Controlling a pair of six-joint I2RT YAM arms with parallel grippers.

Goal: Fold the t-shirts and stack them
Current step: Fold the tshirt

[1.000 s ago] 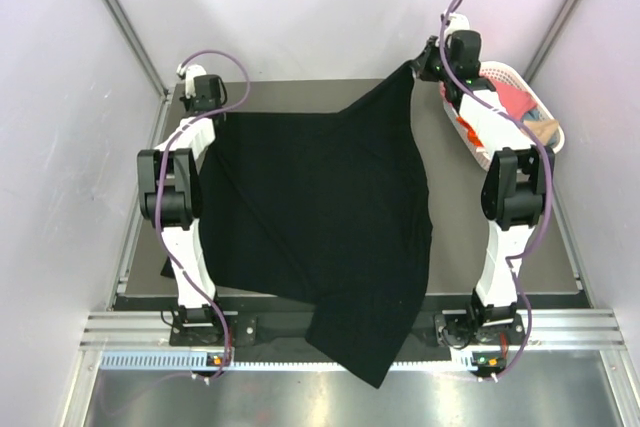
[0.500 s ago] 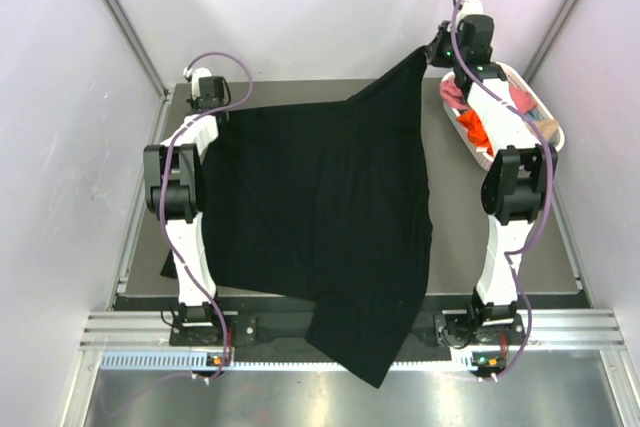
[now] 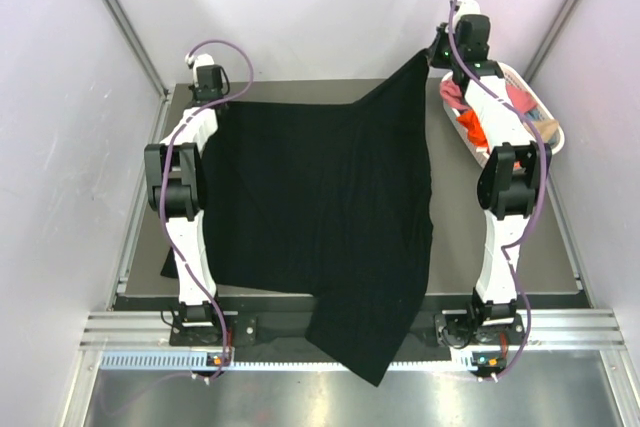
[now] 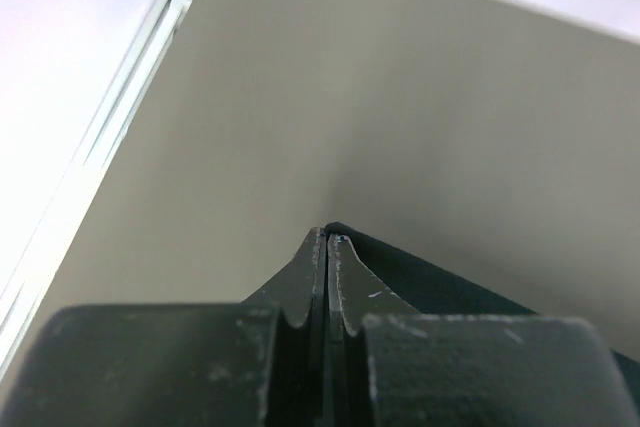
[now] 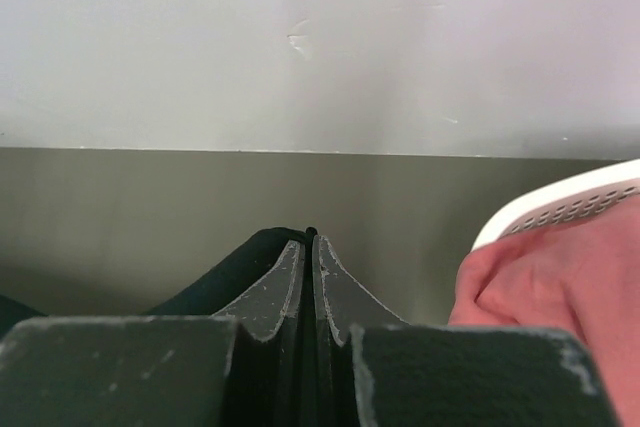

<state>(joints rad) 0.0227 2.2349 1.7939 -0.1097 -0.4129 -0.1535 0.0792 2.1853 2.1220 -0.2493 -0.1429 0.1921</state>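
Two arms stood at the near edge of the table (image 3: 456, 217), one on each side of one large black t-shirt (image 3: 320, 207) that covered most of the tabletop. The left gripper (image 4: 326, 247) lay near the table's far left corner, its two fingers pressed together with no gap, and dark cloth showed just beyond their tips, so it was clamped on a corner of the shirt. The right gripper (image 5: 311, 247) was raised above the table's far right side, its two fingers likewise pressed together on a fold of the same black cloth. From that raised corner the shirt hung down in a steep ridge to the tabletop. The rest of the shirt lay flat across the middle of the table. One lower corner drooped over the table's near edge between the two arm bases. One white slatted basket (image 3: 556, 133) sat at the table's far right corner, just beside the right arm. It held a pile in which three colours could be told apart: pink cloth (image 5: 550, 292), orange cloth (image 3: 474, 129) and beige cloth (image 3: 545, 128). How many separate shirts made up that pile could not be told.
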